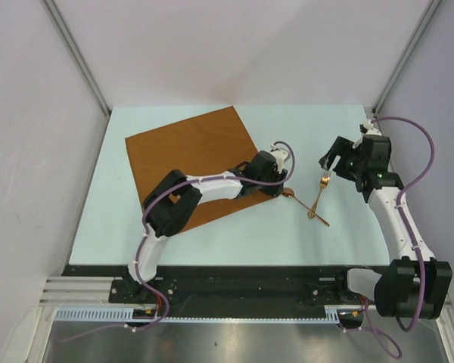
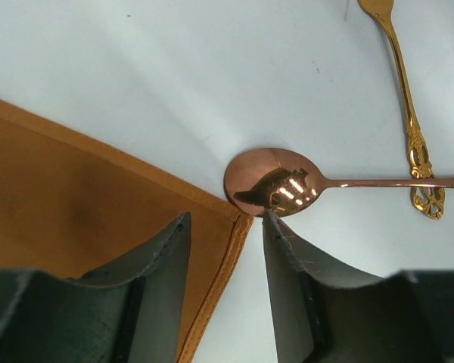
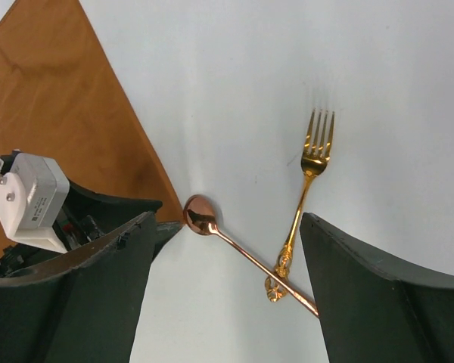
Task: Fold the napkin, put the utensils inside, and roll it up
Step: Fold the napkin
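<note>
From above, the napkin (image 1: 193,147) is lying flat and unfolded on the table (image 1: 212,234), turned a bit, on the left half. The left pincer (image 1: 276,187) is reaching down at the napkin's right corner. Just beside this corner the spoon (image 1: 306,209) is lying on the bare table, its bowl pointing to the napkin. The fork (image 1: 321,193) is crossing the spoon's handle, its tines pointing away from the arms. The right pincer (image 1: 327,162) is hanging over the far end of the fork and is holding nothing.

In the left wrist view, the left pincer (image 2: 225,221) is standing about half open. One finger (image 2: 163,265) is over the napkin (image 2: 76,219), the other is over the table, and the corner's hem is lying in the gap between them. Nothing is being pinched. The spoon's (image 2: 276,181) bowl is almost touching the corner, and its handle is crossing the ornate end of the fork (image 2: 405,91).

In the right wrist view, the right pincer (image 3: 227,219) is standing wide open and empty above the table. The fork (image 3: 306,181) and the spoon (image 3: 200,215) are lying below, between its two fingers. The napkin (image 3: 68,113) is showing at the upper left, with the left arm at its corner.
</note>
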Controlling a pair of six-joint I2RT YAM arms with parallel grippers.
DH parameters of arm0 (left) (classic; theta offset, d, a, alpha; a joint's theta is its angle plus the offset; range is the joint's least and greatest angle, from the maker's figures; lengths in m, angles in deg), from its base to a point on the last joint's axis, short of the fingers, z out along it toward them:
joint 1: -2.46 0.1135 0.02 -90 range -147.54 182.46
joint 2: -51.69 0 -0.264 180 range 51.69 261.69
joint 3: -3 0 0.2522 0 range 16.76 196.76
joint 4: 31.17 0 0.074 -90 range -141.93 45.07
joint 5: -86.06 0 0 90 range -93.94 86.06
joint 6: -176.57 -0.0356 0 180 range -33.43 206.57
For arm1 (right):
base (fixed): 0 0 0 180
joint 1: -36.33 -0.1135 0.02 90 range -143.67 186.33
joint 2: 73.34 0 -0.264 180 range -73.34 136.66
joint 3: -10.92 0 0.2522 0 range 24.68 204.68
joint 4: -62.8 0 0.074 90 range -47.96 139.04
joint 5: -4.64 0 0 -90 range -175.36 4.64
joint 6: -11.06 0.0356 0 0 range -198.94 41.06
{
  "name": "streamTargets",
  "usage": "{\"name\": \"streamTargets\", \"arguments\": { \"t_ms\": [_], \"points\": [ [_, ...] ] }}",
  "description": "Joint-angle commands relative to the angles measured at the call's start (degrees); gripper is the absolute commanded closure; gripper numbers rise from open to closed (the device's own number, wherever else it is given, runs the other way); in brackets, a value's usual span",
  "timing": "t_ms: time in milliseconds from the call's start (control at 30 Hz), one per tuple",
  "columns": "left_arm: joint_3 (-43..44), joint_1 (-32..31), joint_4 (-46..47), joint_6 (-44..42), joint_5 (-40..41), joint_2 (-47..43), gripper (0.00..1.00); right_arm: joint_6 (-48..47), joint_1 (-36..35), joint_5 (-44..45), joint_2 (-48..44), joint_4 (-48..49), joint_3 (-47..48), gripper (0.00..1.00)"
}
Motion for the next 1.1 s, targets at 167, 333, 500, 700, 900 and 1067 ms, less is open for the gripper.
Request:
{"name": "streamTargets", "arguments": {
  "t_ms": [167, 333, 500, 700, 900, 1067],
  "points": [
    [4.21, -2.38, -2.93, 1.12, 3.97, 2.47, 0.59, -1.54, 2.50, -1.97, -3.45, -1.53, 1.27, 0.18],
    [6.05, -3.52, -5.65, 0.77, 7.14, 4.13, 0.61, -1.54, 3.64, -2.67, -3.89, -1.62, 1.01, 0.17],
    [7.64, -4.58, -8.81, 0.50, 10.92, 5.89, 0.62, -1.45, 4.35, -3.55, -4.51, -1.62, 1.09, 0.16],
    [10.01, -5.72, -12.59, 0.76, 14.08, 8.44, 0.64, -1.10, 5.23, -4.52, -4.86, -1.18, 1.27, 0.16],
    [9.49, -6.77, -14.62, 2.61, 17.34, 8.10, 0.67, -0.92, 6.02, -5.40, -5.39, -1.10, 1.18, 0.16],
    [6.50, -7.56, -12.33, 2.87, 18.66, 5.89, 0.63, -1.09, 6.81, -6.01, -5.74, -1.10, 0.83, 0.16]
  ]
}}
